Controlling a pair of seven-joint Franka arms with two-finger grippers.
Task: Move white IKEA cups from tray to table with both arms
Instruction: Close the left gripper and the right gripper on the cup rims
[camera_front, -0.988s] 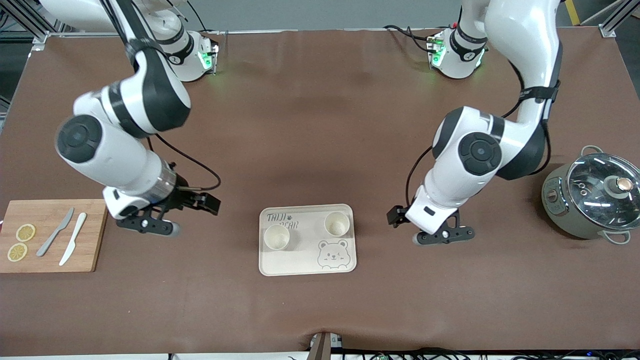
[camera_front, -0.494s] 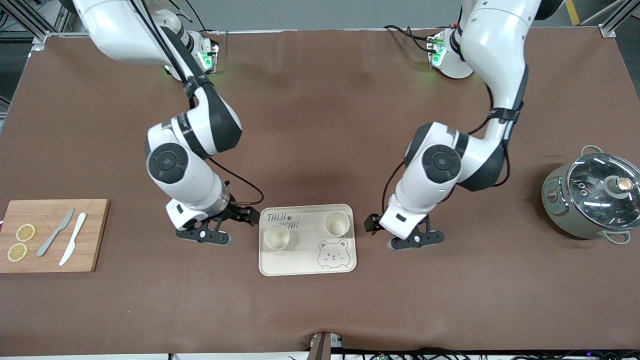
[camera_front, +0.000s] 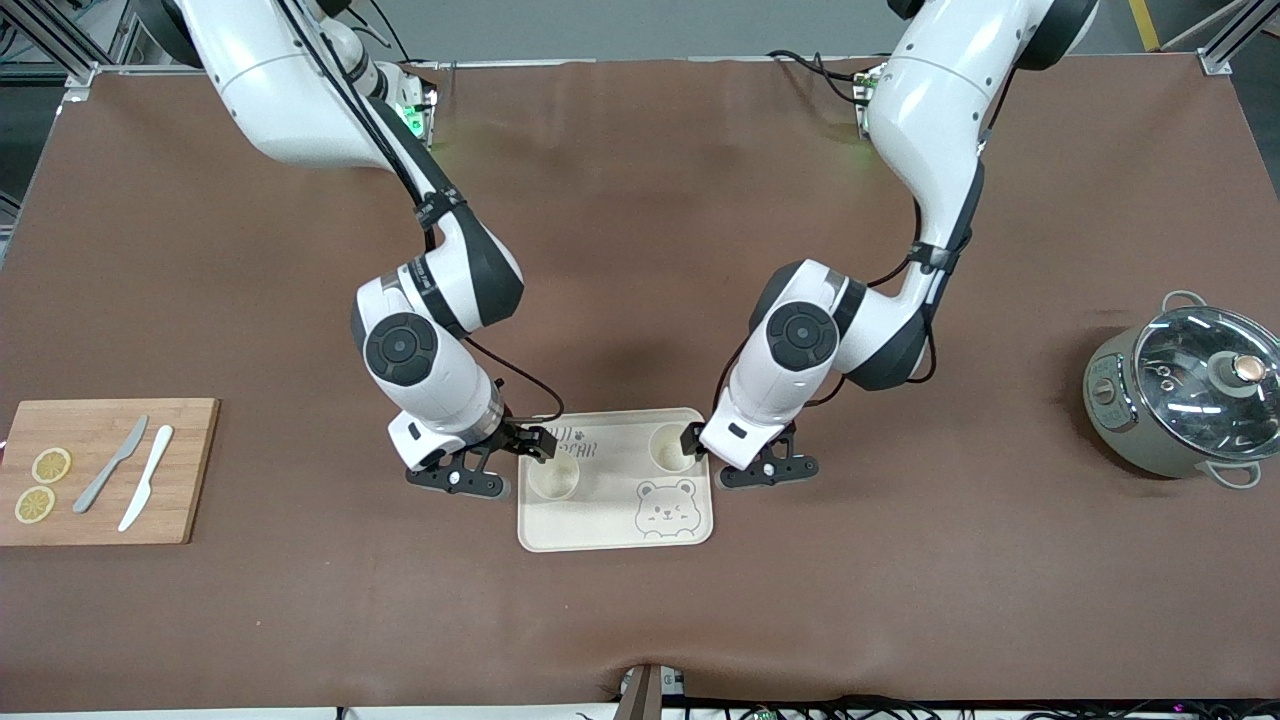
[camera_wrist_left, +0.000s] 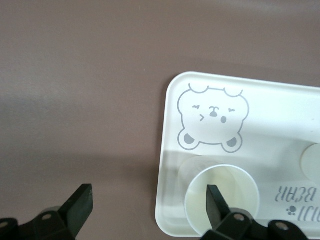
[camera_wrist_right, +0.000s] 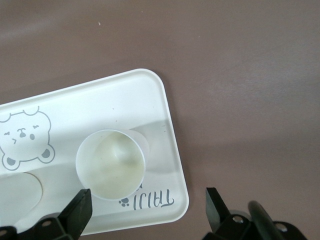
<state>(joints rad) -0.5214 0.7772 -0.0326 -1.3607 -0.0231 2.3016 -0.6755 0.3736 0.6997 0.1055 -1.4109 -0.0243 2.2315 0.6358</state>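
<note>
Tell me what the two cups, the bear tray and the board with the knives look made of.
Cups: cream-white, matte and faintly translucent at the rim, likely plastic. Bear tray: the same matte cream, rounded moulded corners and a printed grey drawing, probably plastic or melamine. Board: tan with straight grain lines, apparently wood or bamboo.
</note>
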